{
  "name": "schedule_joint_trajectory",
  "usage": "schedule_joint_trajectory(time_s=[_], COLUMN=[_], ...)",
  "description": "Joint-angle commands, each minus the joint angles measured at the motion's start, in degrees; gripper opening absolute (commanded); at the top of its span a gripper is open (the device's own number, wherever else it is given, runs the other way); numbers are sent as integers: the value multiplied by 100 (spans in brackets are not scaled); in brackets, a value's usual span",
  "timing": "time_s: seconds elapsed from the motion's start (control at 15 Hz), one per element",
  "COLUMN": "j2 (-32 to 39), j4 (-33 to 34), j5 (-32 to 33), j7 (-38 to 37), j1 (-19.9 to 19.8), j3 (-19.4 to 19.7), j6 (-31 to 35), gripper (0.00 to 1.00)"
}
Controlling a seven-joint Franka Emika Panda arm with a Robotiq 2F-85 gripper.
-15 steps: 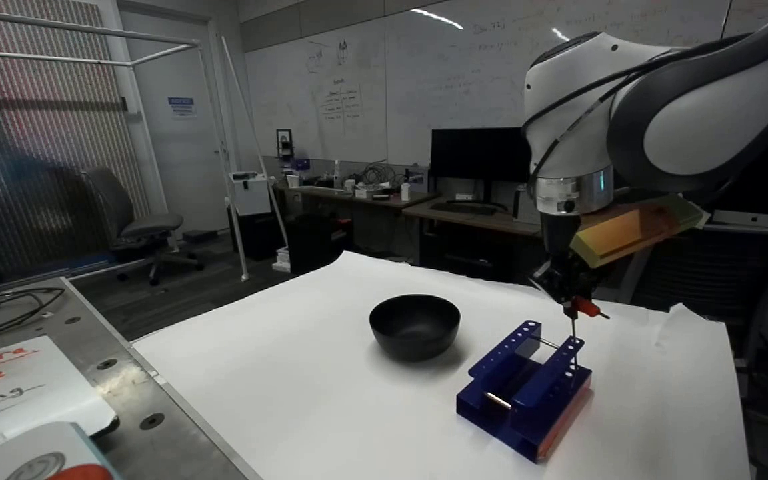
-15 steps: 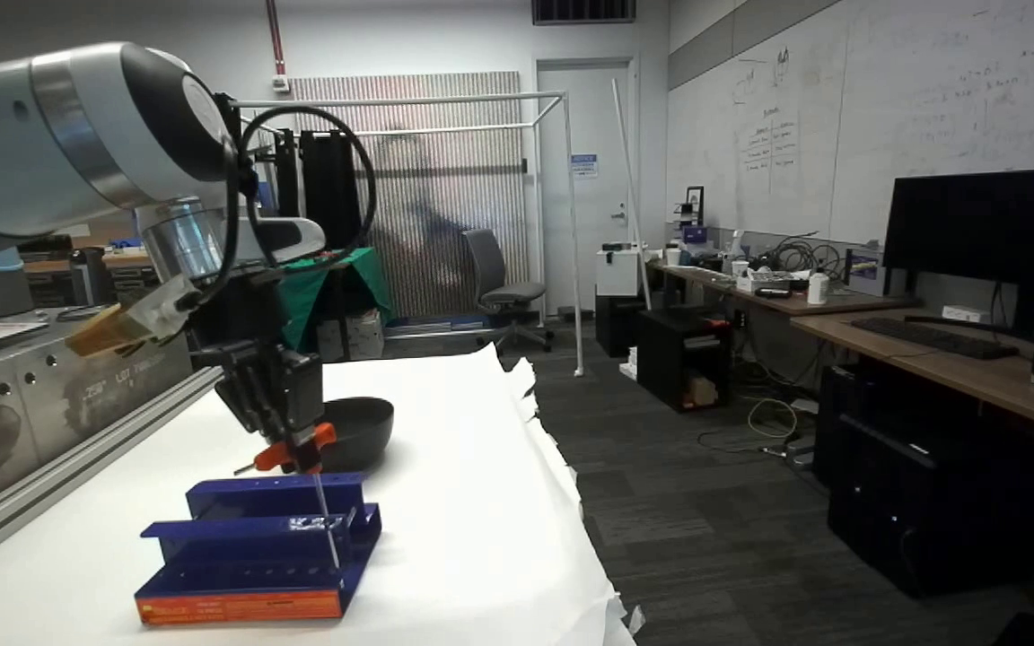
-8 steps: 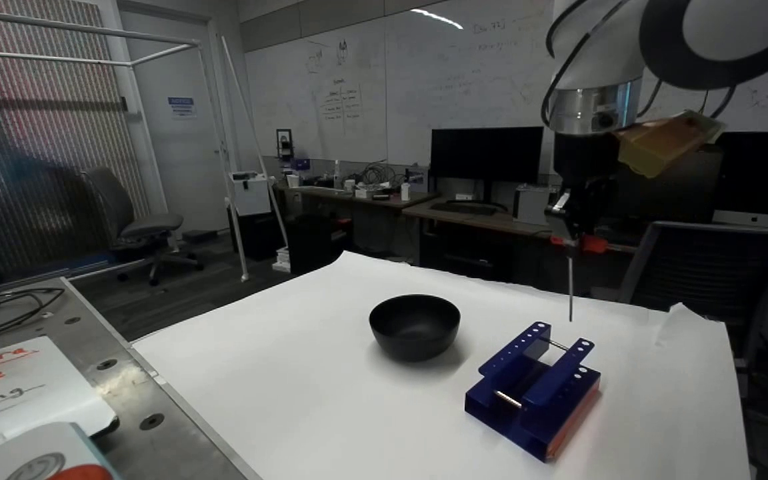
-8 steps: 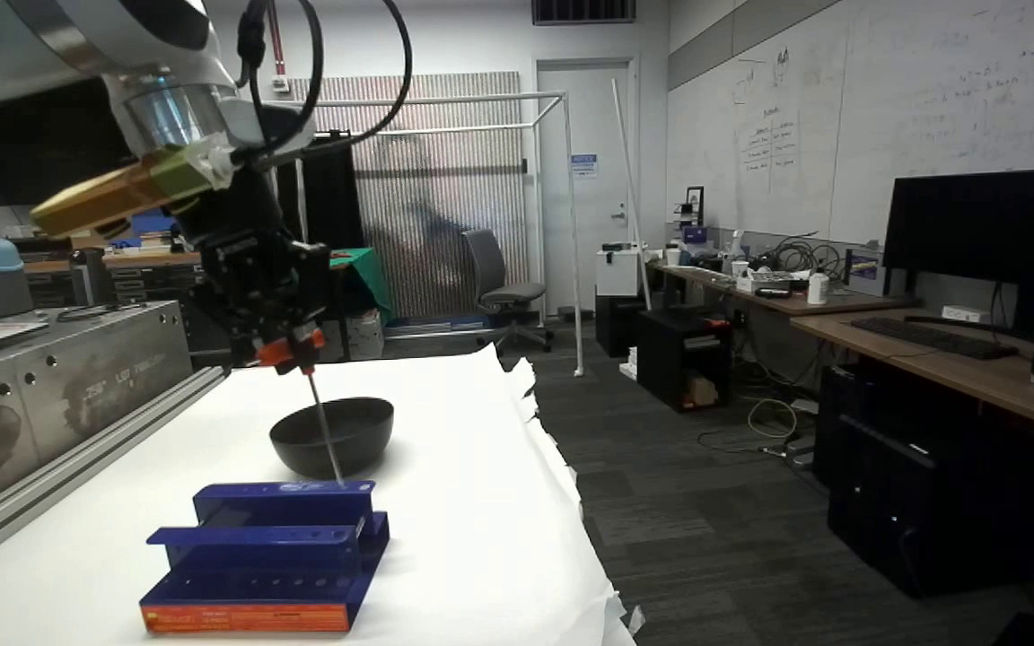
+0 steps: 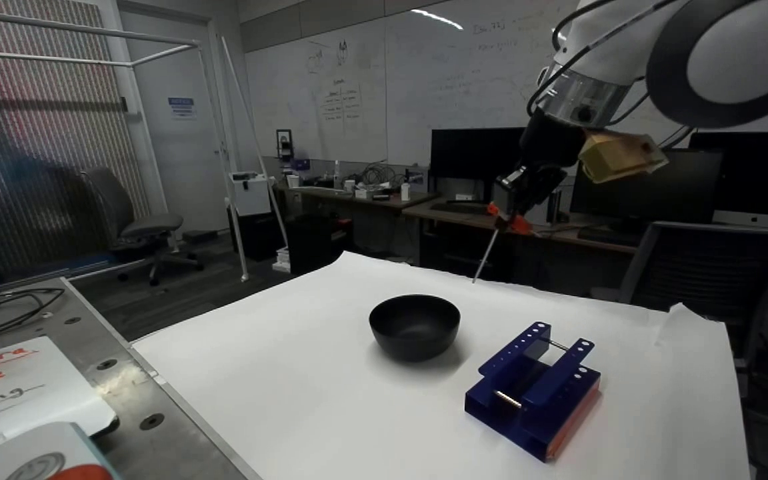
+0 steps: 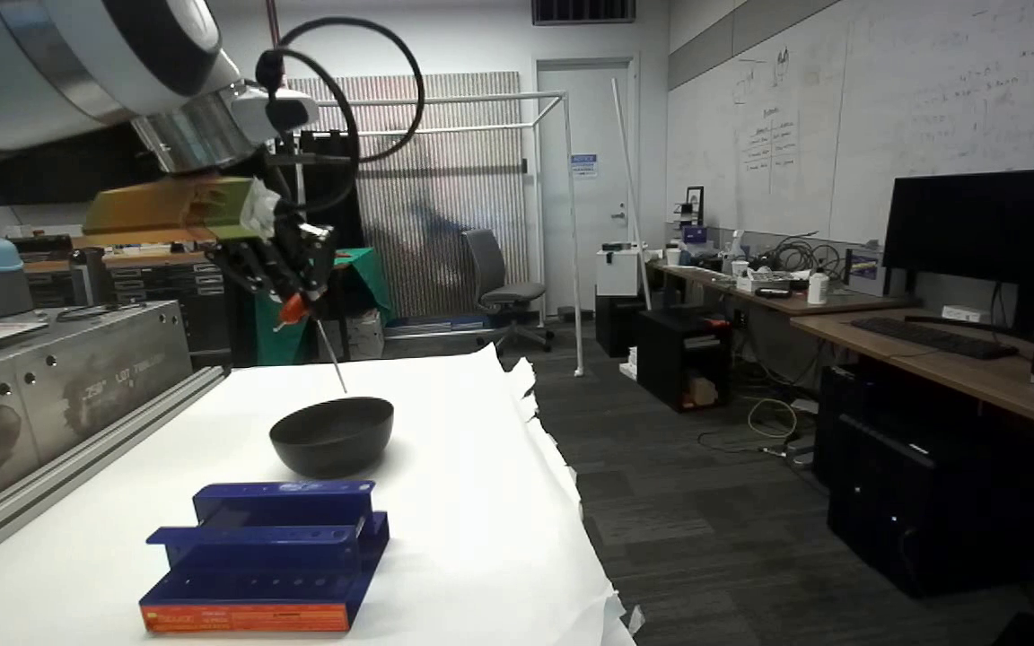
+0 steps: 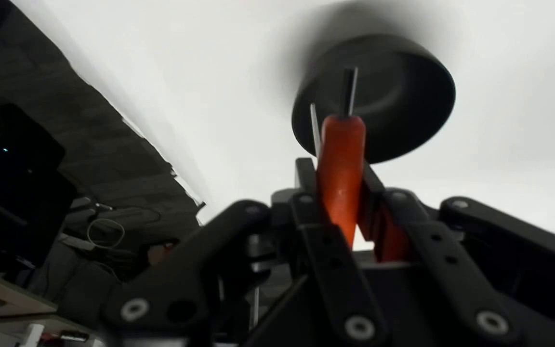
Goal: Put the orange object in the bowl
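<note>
The black bowl (image 5: 415, 345) stands upright on the white-covered table, and it also shows in an exterior view (image 6: 334, 444). My gripper (image 7: 339, 176) is shut on the orange object (image 7: 343, 154), an orange-red handle with a short metal tip and a long thin metal rod. The object also shows in both exterior views, as an orange handle (image 5: 519, 224) and a thin metal rod. The rod slants down from the fingers, above table height. In the wrist view the bowl (image 7: 422, 96) lies beyond the object's tips. Part of the handle is hidden between the fingers.
A blue rack (image 5: 537, 393) with an orange side stands near the bowl, and it also shows in an exterior view (image 6: 257, 565). A metal block (image 6: 59, 395) borders the table on one side. Desks with monitors (image 5: 481, 153) stand behind the table.
My gripper has lifted the orange object up out of the blue rack, then carried it toward the bowl, tilting it. The rack shifted slightly during the lift. The bowl has not moved.
</note>
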State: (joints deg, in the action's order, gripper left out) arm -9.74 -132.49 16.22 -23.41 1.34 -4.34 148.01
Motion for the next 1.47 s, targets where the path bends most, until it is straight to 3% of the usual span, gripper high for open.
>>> schedule_joint_trajectory(time_s=[0.0,0.27,0.73,0.8,0.87,1.07,1.13,1.33,1.4], j2=[625,1645,2836,2926,2997,3140,3113,2787,2528], j4=[-107,-125,215,292,361,541,524,413,278], j5=[77,-63,-30,-32,-27,0,-762,-1150,-1173], j7=[-374,-403,-341,-320,-309,-286,396,925,1082], j1=[-101,33,18,-19,-38,-50,68,85,204], j3=[-137,-87,-169,-222,-256,-287,-285,-314,-170], j6=[1598,2859,3664,3678,3674,3607,3570,3234,3068], gripper=[11,12,14,36,47,70,77,98,100])
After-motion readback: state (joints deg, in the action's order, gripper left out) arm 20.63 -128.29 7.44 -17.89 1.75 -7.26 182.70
